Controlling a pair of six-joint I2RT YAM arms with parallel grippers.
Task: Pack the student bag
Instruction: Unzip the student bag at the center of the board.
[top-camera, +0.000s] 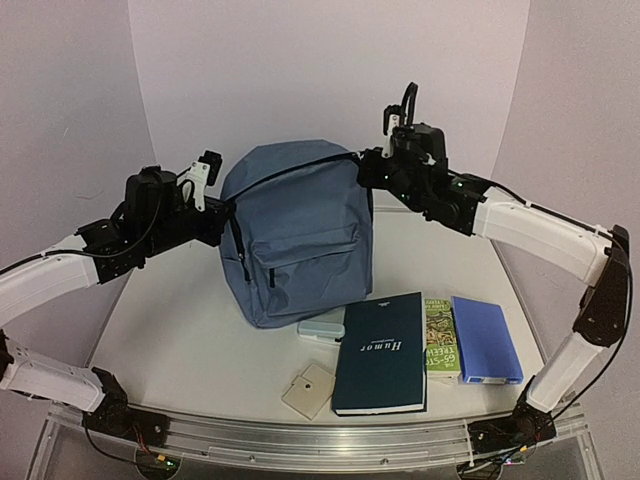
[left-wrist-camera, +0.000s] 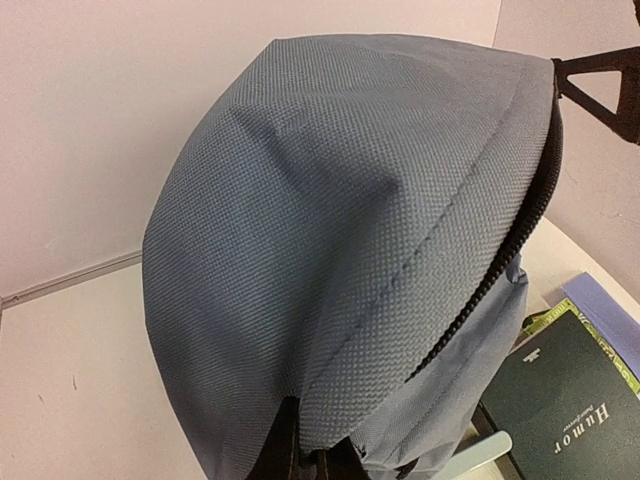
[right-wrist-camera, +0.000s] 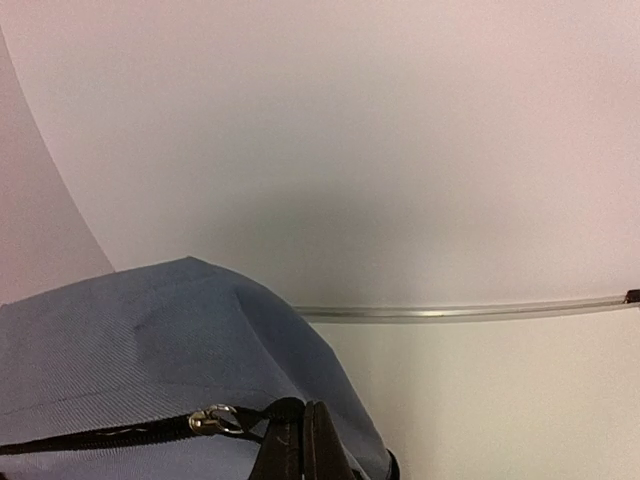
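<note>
Woven slate-blue student bag (top-camera: 300, 240) is standing upright mid-table (top-camera: 180, 340), domed top, arms flanking it.
The left gripper (left-wrist-camera: 300, 448) is clenching its coarse-weave side fabric; the right gripper (right-wrist-camera: 303, 430) is pinching the top corner beside the metal zipper pull (right-wrist-camera: 213, 420). Flat dark Humor book (top-camera: 382, 352) is lying in front.

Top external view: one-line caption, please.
Left gripper and right gripper hold the upright bag near its top; books lie in front.
</note>
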